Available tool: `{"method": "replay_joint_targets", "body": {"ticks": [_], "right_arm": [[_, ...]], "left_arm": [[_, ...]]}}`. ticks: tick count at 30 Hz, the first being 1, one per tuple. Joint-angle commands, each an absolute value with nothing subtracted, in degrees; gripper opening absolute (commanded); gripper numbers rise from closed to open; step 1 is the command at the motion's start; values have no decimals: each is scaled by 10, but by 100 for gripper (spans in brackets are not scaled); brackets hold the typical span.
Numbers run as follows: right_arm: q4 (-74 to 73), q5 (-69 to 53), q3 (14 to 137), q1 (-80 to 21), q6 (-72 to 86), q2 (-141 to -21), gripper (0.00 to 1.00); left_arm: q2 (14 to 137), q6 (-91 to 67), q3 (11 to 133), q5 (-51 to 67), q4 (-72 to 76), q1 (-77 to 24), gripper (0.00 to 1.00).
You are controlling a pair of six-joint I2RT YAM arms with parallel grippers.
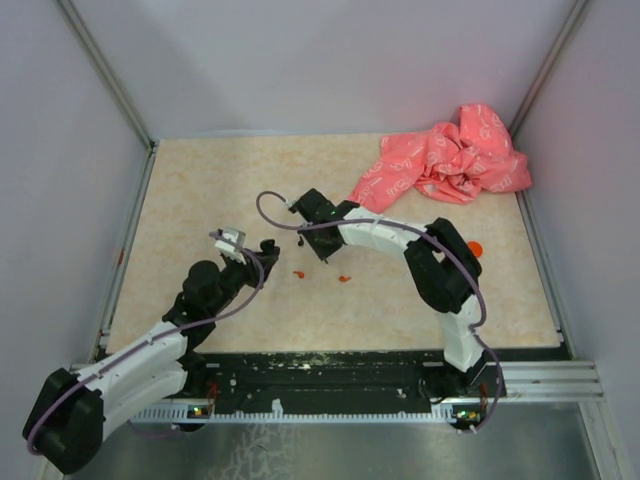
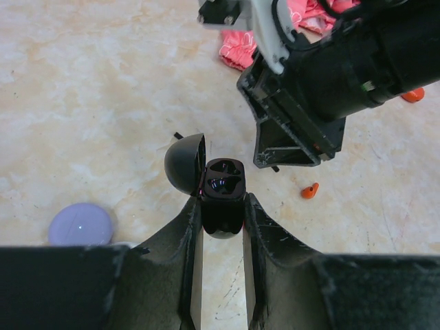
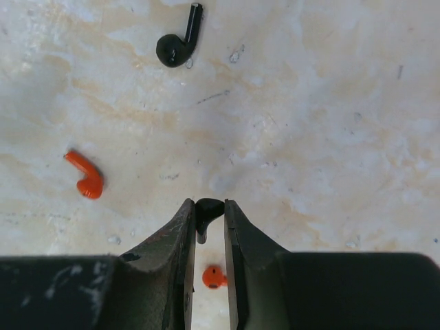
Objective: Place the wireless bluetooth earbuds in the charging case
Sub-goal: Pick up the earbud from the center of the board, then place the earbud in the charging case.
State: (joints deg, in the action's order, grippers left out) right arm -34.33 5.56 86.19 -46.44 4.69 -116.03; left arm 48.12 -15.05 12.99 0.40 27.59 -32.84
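My left gripper [image 2: 222, 203] is shut on the black charging case [image 2: 223, 182]; its lid [image 2: 184, 163] is open to the left and the two wells show empty. In the top view it is left of centre [image 1: 262, 250]. My right gripper [image 3: 207, 206] is shut on a black earbud [image 3: 208, 208], pinched at its fingertips above the table. In the left wrist view it hangs just beyond and right of the case [image 2: 292, 130]. A second black earbud [image 3: 177, 42] lies on the table. Two red-orange earbuds [image 3: 86, 177] [image 3: 214, 276] lie near it, also in the top view [image 1: 298, 272] [image 1: 344, 278].
A crumpled pink cloth [image 1: 450, 160] lies at the back right. An orange round disc [image 1: 474, 247] sits by the right arm's elbow. A pale purple disc [image 2: 80, 224] lies on the table left of my left gripper. Walls close in both sides.
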Motion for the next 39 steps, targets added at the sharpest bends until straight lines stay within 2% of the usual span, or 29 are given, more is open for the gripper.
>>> {"method": "replay_joint_targets", "body": {"ticks": [1, 16, 22, 32, 39], "right_arm": [[-291, 59, 837, -470, 47, -1042, 18], [-87, 66, 668, -505, 37, -791, 17], [6, 26, 604, -516, 38, -712, 17], [124, -28, 543, -555, 29, -660, 17], [193, -22, 508, -592, 13, -648, 17]], "left_arm": [[457, -153, 113, 29, 333, -325, 0], [437, -120, 60, 150, 540, -325, 0], [446, -109, 78, 197, 559, -325, 0], [451, -91, 99, 262, 574, -325, 0], [450, -54, 103, 294, 585, -325, 0]]}}
